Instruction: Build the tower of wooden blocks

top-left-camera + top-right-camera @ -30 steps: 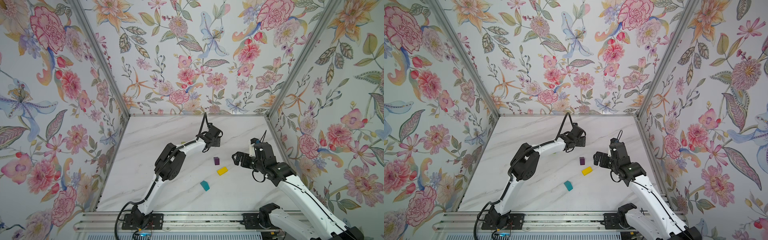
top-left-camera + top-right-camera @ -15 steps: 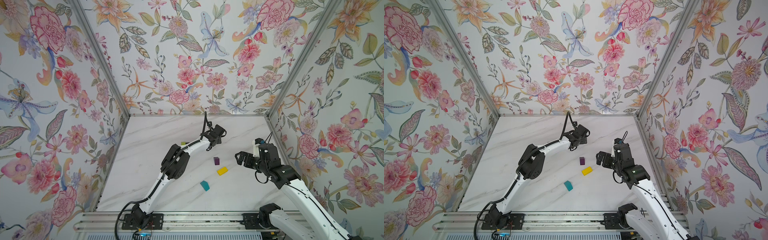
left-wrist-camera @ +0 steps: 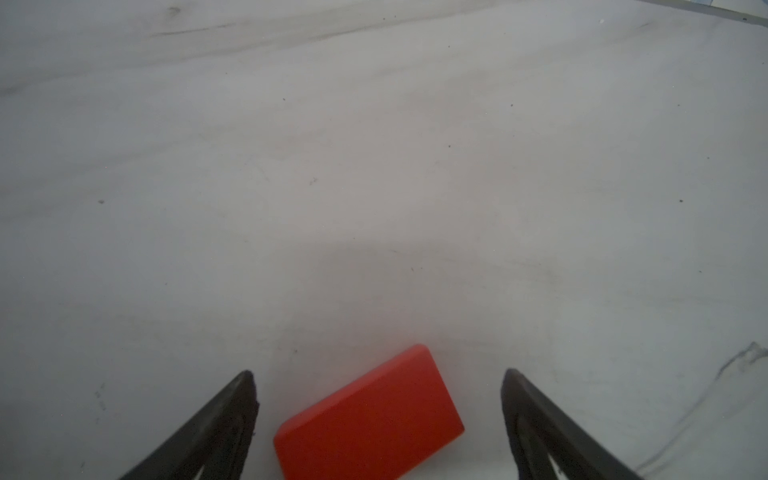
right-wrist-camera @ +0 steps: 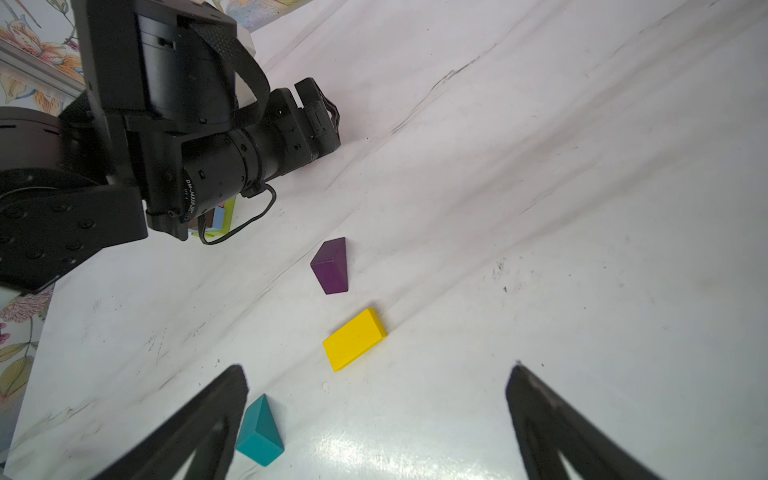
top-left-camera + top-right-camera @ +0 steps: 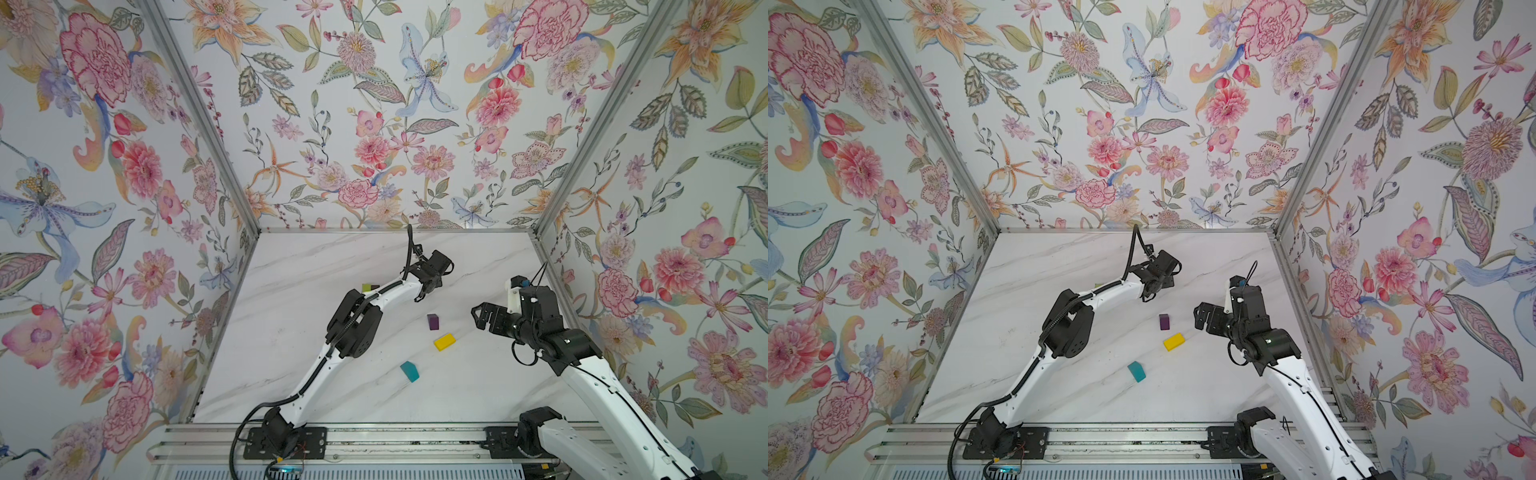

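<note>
both spread wide, left gripper (image 3: 379, 374) straddles a red block (image 3: 370, 415), poised to pinch it for the tower (image 4: 220, 218), right gripper (image 4: 377, 365) hovers empty

Left arm (image 5: 392, 291) and right arm (image 5: 602, 395): white link shells, black joint housings with visible screw heads. Black cable (image 5: 409, 253) runs along the left shell and loops over its wrist. White lettering on the left wrist motor (image 4: 216, 183). Black base plates (image 5: 313, 442). Left gripper (image 3: 378, 372) fingers (image 3: 216, 428): matte black wedges.

Left pincer (image 3: 378, 374) low, jaws apart — right pincer (image 4: 377, 368) wide, hovering.
</note>
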`<state>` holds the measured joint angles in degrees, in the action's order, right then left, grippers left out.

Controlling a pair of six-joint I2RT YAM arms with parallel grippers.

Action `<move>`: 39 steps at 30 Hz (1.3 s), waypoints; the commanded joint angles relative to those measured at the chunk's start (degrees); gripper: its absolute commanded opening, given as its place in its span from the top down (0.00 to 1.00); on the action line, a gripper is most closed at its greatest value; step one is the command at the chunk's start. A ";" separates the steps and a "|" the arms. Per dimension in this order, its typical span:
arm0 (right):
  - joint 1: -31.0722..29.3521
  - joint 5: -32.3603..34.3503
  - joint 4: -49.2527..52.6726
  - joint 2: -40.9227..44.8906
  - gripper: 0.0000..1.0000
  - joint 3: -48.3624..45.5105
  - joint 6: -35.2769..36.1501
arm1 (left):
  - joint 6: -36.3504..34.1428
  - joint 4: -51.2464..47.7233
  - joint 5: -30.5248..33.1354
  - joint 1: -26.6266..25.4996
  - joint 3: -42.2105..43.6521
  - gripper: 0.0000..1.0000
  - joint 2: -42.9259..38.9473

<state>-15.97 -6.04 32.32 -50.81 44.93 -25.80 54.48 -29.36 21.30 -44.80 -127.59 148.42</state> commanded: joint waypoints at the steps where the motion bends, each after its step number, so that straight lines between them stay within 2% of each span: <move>1: 0.56 -1.42 0.58 -0.25 0.01 -0.64 1.31 | 0.97 -2.37 0.96 -0.58 -1.74 0.10 1.85; 5: 0.93 -2.05 0.56 -0.26 0.01 -0.74 1.54 | 0.99 -2.90 0.41 -0.56 -2.58 0.15 2.89; 17: 2.12 -4.23 -0.85 -0.86 0.01 -2.04 2.59 | 1.17 -5.07 1.46 -0.70 -1.78 0.20 3.19; 30: 3.40 -6.51 -1.64 -0.92 0.01 -2.21 3.21 | -0.49 -5.55 3.97 -0.34 2.24 0.30 0.70; 39: 3.56 -6.96 -1.64 -0.54 0.01 -2.39 2.64 | -2.77 -5.47 5.42 0.73 5.56 0.29 -1.78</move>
<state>-12.73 -12.27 31.38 -51.64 43.35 -23.73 53.82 -30.79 25.91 -44.66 -124.64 147.89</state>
